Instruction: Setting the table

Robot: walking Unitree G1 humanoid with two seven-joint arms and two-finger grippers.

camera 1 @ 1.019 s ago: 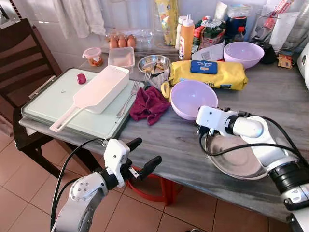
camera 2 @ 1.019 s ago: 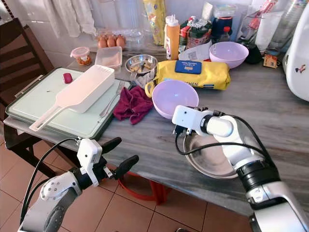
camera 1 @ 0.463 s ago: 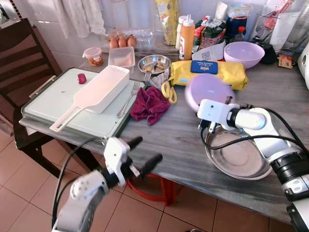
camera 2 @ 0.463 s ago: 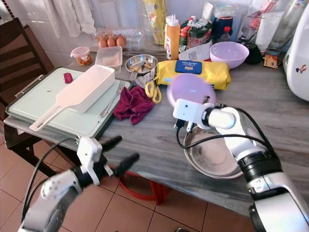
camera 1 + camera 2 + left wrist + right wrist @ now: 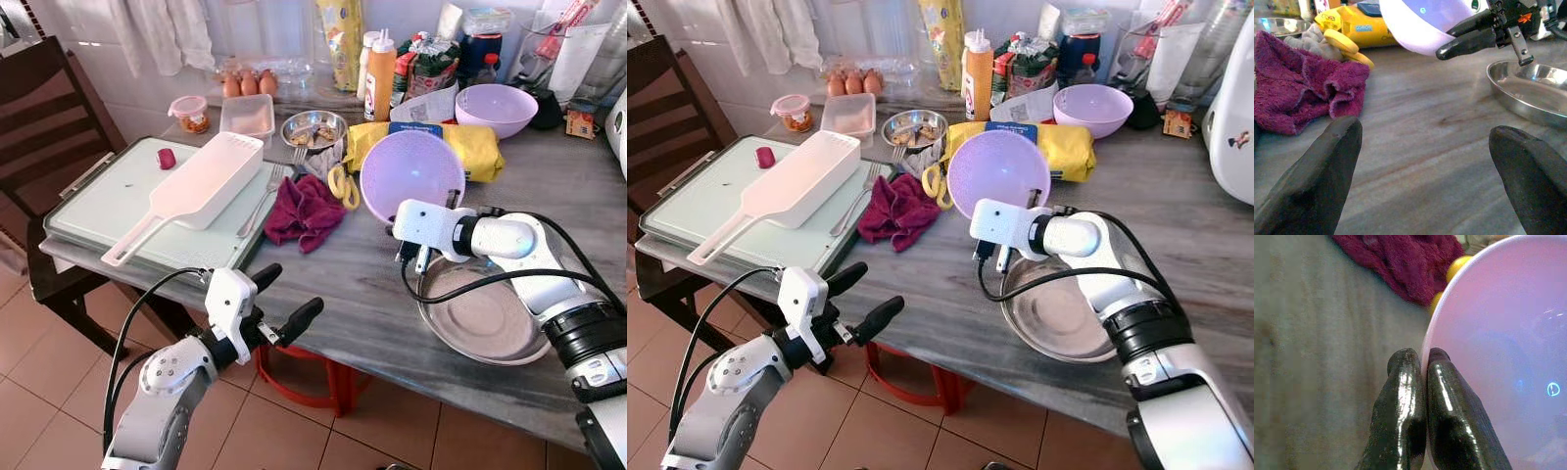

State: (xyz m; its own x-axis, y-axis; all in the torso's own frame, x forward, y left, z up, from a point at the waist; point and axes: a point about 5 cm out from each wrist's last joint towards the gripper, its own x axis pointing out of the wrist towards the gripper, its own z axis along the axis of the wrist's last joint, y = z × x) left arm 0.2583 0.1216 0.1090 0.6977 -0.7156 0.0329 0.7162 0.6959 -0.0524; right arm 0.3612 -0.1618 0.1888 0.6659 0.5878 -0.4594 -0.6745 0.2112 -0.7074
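Lilac bowl (image 5: 411,176) tilted, mouth camera-ward

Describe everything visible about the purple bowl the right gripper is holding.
The purple bowl is smooth, pale lilac and plastic-looking, round with a thin rim. It is lifted off the table and tipped on edge, its hollow facing the camera. The right gripper pinches its rim, fingers closed on either side. It hangs above the table, in front of the yellow packet.

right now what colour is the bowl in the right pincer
Pale lilac bowl, clearest in the left eye view.
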